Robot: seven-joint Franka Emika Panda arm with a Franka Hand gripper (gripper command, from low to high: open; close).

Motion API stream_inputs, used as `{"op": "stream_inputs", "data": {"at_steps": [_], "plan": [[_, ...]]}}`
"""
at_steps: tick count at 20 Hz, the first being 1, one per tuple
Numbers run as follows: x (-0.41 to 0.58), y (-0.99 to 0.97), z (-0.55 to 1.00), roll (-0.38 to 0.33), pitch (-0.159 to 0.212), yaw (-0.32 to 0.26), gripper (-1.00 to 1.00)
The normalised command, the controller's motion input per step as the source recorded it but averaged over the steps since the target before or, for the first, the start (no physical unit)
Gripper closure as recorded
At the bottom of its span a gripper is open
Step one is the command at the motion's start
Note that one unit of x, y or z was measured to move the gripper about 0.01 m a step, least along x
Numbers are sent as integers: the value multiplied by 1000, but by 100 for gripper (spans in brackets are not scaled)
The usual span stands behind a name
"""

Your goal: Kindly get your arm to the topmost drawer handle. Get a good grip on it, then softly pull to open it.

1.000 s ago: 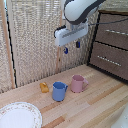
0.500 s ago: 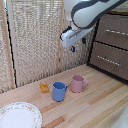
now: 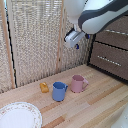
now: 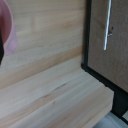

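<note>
- We see the arm (image 3: 102, 15) reaching in from the top of the exterior view, its glossy white shells and dark joint cap filling the upper part toward the exterior view's right.
- Its hand (image 3: 76, 42) hangs in the air in front of the woven screen (image 3: 35, 40), well above the worktop (image 3: 95, 107); it touches nothing, and its blue fingers (image 3: 77, 46) are wide apart.
- The dark brown drawers (image 3: 111, 55) stand at the exterior view's right edge. The arm covers part of the upper front.
- A drawer handle (image 3: 115, 32), a thin silver bar, shows on the upper front just under the arm's shell, apart from the hand; a like bar (image 3: 108, 60) runs across the front below.
- In the wrist view a thin silver bar (image 4: 107, 25) lies on a dark wooden front; we cannot say which drawer it belongs to.
- On the worktop stand a pink mug (image 3: 77, 83) and a blue mug (image 3: 59, 91) just beside each other, with a small orange object (image 3: 44, 87) near the blue one.
- A white plate (image 3: 19, 116) sits at the near corner on the exterior view's left.
</note>
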Motion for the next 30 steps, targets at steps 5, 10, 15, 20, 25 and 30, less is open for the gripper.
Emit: {"op": "stream_inputs", "data": {"at_steps": [5, 10, 15, 20, 25, 30], "plan": [[-75, -333, -29, -375, -45, 72, -100], [-90, -336, -35, -375, -43, 73, -100], [-128, -351, -50, -375, -19, 69, -100], [-129, -382, -35, -375, -5, 62, -100], [-31, -538, 0, -365, 0, 18, -100], [0, -689, 3, -313, 0, 0, -100]]}}
